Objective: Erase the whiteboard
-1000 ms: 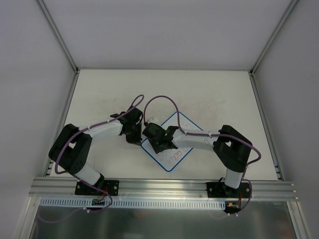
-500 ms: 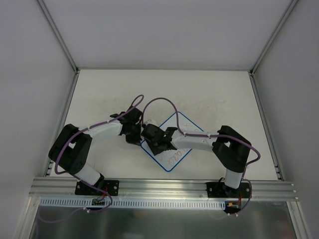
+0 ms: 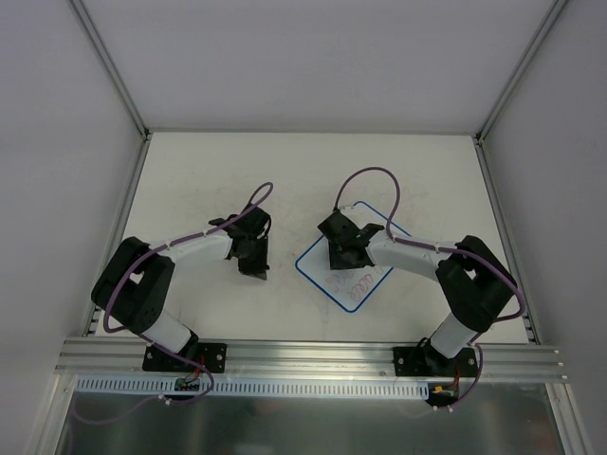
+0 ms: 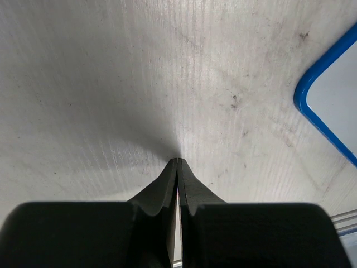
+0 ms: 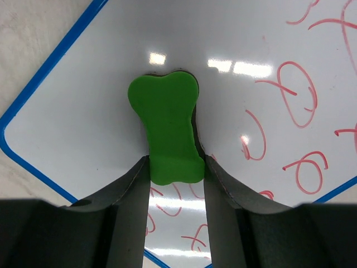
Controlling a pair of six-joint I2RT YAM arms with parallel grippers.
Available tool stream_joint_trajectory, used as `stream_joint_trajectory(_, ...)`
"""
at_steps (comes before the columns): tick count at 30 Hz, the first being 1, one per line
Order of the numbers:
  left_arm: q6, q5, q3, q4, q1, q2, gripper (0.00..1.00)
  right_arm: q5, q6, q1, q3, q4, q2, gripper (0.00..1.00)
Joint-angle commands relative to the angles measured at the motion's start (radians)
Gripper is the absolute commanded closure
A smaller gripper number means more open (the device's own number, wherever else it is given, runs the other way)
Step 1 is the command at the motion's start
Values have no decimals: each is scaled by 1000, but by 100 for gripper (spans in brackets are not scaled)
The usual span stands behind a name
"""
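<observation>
The whiteboard (image 3: 318,269) lies cornerwise on the table, blue-rimmed, with red scribbles (image 3: 357,282) along its near-right side. My right gripper (image 3: 340,254) is over the board, shut on the green bone-shaped eraser (image 5: 166,131), which rests flat against the white surface (image 5: 78,111). Red loops (image 5: 293,92) lie right of the eraser, and more show between the fingers. My left gripper (image 3: 253,267) is shut and holds nothing. Its tips (image 4: 177,162) point down at the bare table, left of the board's blue corner (image 4: 312,78).
The tabletop (image 3: 209,180) is white with faint smudges and walled on three sides. An aluminium rail (image 3: 313,353) runs along the near edge with both arm bases on it. Purple cables loop above each wrist.
My right arm has swung right with the eraser, away from the left gripper. The whiteboard has shifted right and a little away with it. The left arm has stayed put.
</observation>
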Motion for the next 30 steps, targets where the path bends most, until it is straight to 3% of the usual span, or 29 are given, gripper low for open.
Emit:
stream_joint_trajectory(1, -13, 13, 3, -13, 3, -52, 100, 15, 9, 11, -19, -57, -28, 100)
stream_joint_trajectory(3, -36, 27, 15, -12, 2, -64, 90, 13, 18, 11, -19, -55, -29, 100)
stream_joint_trajectory(4, -45, 32, 19, -12, 2, -74, 74, 11, 27, 11, -18, -55, -23, 100)
stream_joint_trajectory(5, -53, 35, 35, -13, 2, -77, 68, 10, 35, 11, -18, -55, -19, 100)
stream_joint_trajectory(9, -68, 46, 85, -8, -21, -71, 49, -70, 59, 14, -15, -17, 15, 100)
stream_joint_trajectory(18, -33, 64, 207, 2, -55, 57, 47, -134, 56, 42, -7, 30, 24, 100)
stream_joint_trajectory(30, 51, 46, 282, 4, -61, 219, 53, -163, 27, 74, 7, 60, 30, 100)
